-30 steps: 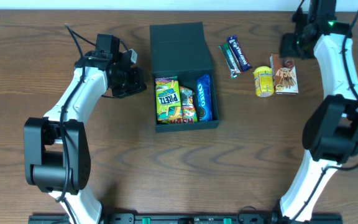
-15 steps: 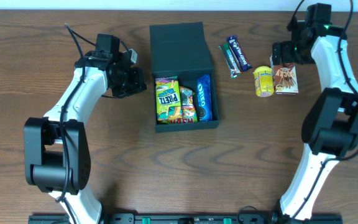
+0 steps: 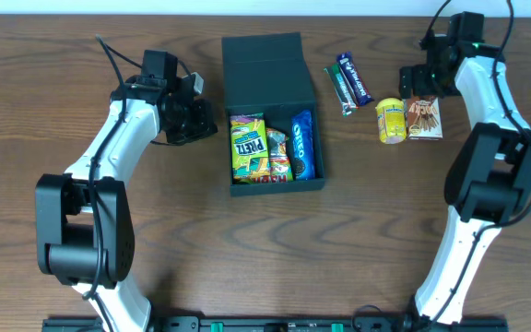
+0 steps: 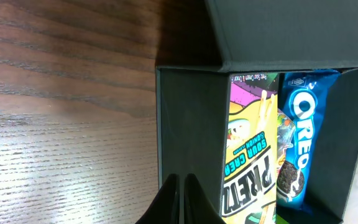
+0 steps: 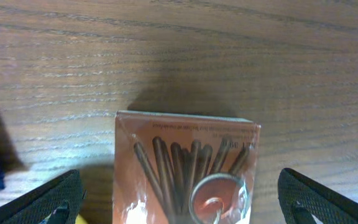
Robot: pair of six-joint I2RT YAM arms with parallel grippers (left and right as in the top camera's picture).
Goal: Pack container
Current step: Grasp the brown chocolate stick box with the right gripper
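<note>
The container (image 3: 275, 185), a dark square box, lies with its lid (image 3: 265, 69) flapped open toward the back. Inside are a yellow-green Pretz packet (image 3: 247, 146), a blue Oreo packet (image 3: 302, 146) and another snack between them. My left gripper (image 3: 212, 121) is shut and empty, its tips (image 4: 180, 183) at the container's left wall (image 4: 188, 124). My right gripper (image 3: 418, 83) stands wide open over the far end of a brown stick-biscuit box (image 3: 423, 116). In the right wrist view its fingers straddle that box (image 5: 188, 168) without touching it.
Right of the container lie a green bar (image 3: 341, 89), a dark blue bar (image 3: 355, 77) and a yellow snack tub (image 3: 392, 121) beside the brown box. Bare wooden table surrounds the container in front and to the left.
My right arm has swung left and down from the far right corner to above the brown box, its jaws widening. The left arm and the container have not moved.
</note>
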